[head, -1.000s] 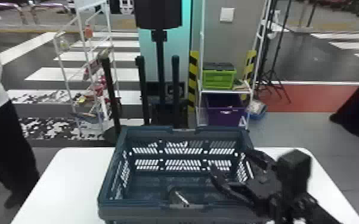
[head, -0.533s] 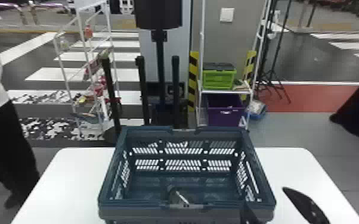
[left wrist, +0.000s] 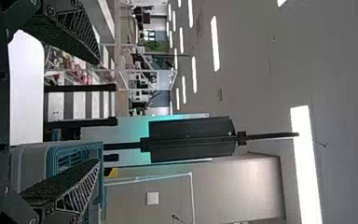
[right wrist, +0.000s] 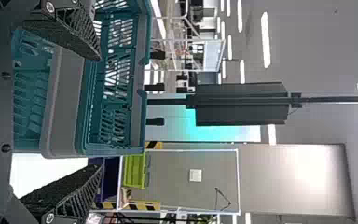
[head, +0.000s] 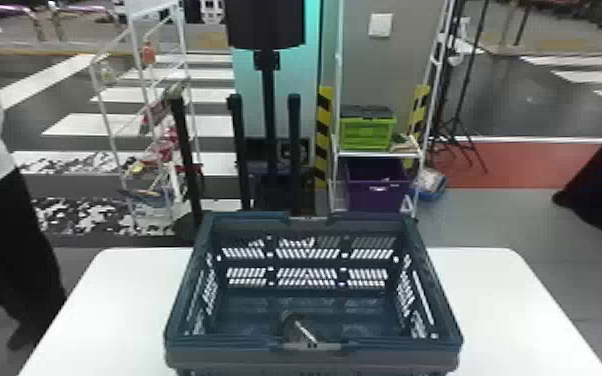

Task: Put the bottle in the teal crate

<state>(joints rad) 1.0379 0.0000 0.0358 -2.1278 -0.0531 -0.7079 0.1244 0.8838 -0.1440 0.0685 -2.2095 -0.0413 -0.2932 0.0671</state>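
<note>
Fingers are wide apart on both the left gripper (left wrist: 97, 112) and the right gripper (right wrist: 98, 113), nothing between the pads on either, which makes sense if the drop is done, and I'd say it is. What I take to be the bottle (head: 299, 330) is a dark, rounded shape with a pale streak, low middle of the head view, inside the teal crate (head: 220, 347) by its near wall. Can't tell if it's lying flat or leaning. My guess is it sits there because the near side is the easy reach, and the crate is open side up so a simple release works. Edges-wise, the rim is the thing to watch: a finger could snag it if an arm swung in low. White table (head: 510, 305) shows at lower left and lower right, so there's room beside the crate. I'd just keep both arms back, tbh.
</note>
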